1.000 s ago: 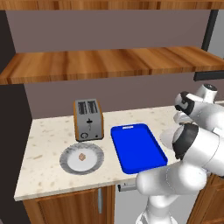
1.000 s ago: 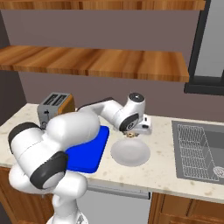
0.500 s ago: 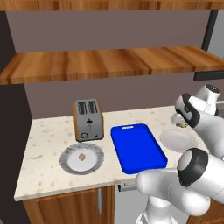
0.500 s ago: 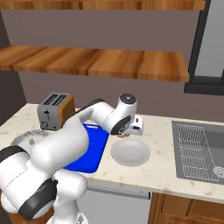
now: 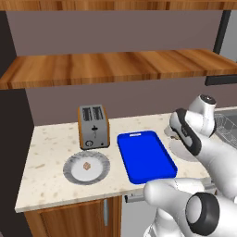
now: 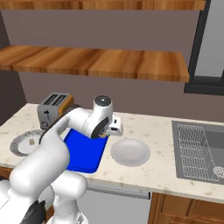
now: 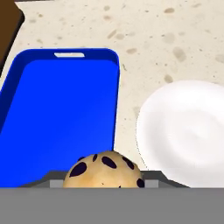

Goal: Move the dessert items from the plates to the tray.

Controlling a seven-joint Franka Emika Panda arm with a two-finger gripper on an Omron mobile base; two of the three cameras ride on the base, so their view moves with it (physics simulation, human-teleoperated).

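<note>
The speckled cream stone counter (image 5: pixel 51 152) carries everything, with a steel sink (image 6: pixel 201 151) set into its right end. The flat bright-blue rectangular tray (image 5: pixel 144 155) lies near the middle of the counter, its handle slot toward the back wall. A brown and silver two-slot toaster (image 5: pixel 93 126) stands at the back edge, just left of the tray. A round light-grey plate with a darker ribbed rim (image 5: pixel 86 167) sits near the front edge, left of the tray, with a tiny light-brown cube-shaped morsel (image 5: pixel 86 165) at its centre. A paler, plainer round plate (image 6: pixel 130 152) lies just right of the tray, bare. The gripper (image 6: pixel 117 127) hangs between tray and pale plate, its jaws part-closed on a tan dark-spotted muffin-like dessert (image 7: pixel 104 170).
</note>
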